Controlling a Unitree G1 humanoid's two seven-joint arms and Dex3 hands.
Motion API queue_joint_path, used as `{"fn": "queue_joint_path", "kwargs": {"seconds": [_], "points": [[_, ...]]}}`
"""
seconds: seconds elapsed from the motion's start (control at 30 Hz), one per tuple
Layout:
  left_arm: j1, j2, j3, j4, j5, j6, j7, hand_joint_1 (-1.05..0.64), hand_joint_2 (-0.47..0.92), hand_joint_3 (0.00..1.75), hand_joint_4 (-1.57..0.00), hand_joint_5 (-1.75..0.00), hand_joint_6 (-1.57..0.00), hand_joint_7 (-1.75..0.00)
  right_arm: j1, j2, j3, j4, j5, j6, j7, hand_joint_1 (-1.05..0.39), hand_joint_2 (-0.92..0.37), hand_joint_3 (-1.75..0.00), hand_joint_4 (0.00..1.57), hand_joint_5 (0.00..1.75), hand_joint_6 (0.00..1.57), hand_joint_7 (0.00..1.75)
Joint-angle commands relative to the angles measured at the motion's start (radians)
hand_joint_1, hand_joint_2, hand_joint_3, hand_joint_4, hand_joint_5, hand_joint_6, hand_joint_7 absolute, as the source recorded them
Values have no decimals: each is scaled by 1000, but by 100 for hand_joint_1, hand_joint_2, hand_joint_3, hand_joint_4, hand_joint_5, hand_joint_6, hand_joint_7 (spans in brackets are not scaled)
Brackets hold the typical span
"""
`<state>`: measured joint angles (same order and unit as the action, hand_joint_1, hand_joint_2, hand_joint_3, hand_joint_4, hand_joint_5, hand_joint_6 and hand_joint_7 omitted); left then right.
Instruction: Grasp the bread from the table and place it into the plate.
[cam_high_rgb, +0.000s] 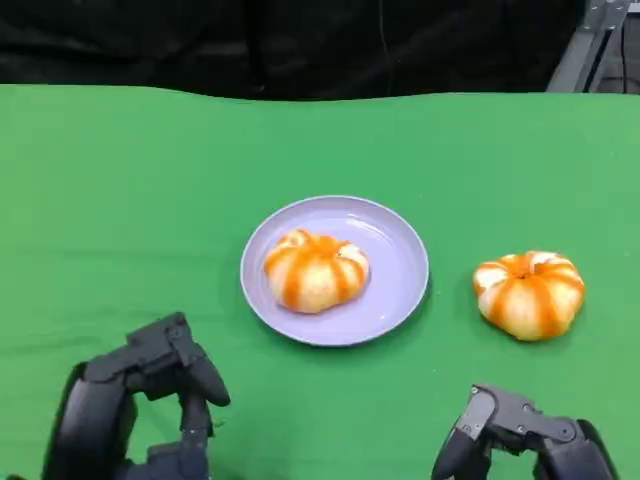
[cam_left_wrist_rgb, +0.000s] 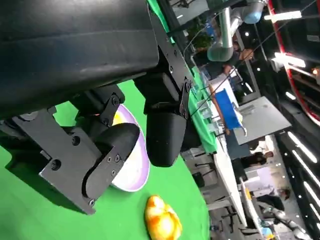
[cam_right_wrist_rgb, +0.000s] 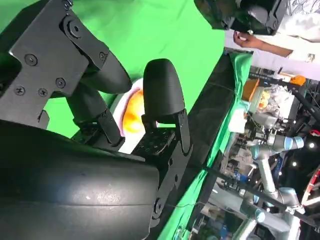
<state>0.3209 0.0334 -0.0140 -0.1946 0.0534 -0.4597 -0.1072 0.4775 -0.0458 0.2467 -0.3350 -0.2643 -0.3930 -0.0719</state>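
Observation:
A lilac plate (cam_high_rgb: 402, 262) sits mid-table with one orange-striped bread roll (cam_high_rgb: 315, 270) lying on it. A second, similar bread roll (cam_high_rgb: 528, 293) rests on the green cloth to the right of the plate, apart from it. My left hand (cam_high_rgb: 145, 395) hovers near the front edge, left of the plate, fingers closed and holding nothing. My right hand (cam_high_rgb: 515, 430) is low at the front, just in front of the loose roll, also empty. In the left wrist view the plate (cam_left_wrist_rgb: 136, 169) shows past the fingers (cam_left_wrist_rgb: 165, 130), with the loose roll (cam_left_wrist_rgb: 162, 221) beyond. The right wrist view catches the plated roll (cam_right_wrist_rgb: 131, 114) between the fingers (cam_right_wrist_rgb: 160, 97).
The green cloth (cam_high_rgb: 120, 200) covers the table up to a black backdrop at the far edge. A grey metal stand (cam_high_rgb: 590, 45) rises at the back right. A person's hand (cam_right_wrist_rgb: 250, 40) shows beside the table in the right wrist view.

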Motion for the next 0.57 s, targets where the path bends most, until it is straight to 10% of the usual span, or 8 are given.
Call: {"fn": "queue_joint_path", "kwargs": {"seconds": [0.03,0.57], "points": [[-19,0,-3,32,11,-5,19,-2,20,175,-97,-175,-84,-171,-10,-5,-11,8,18,-9,5,-3,-12,-167,86,170,87,139],[-16,-9,-25,26,4,37,22,-2,19,175,-97,-175,-83,-170,-24,5,-17,28,27,-25,-2,-3,-11,-169,85,171,87,138]]}}
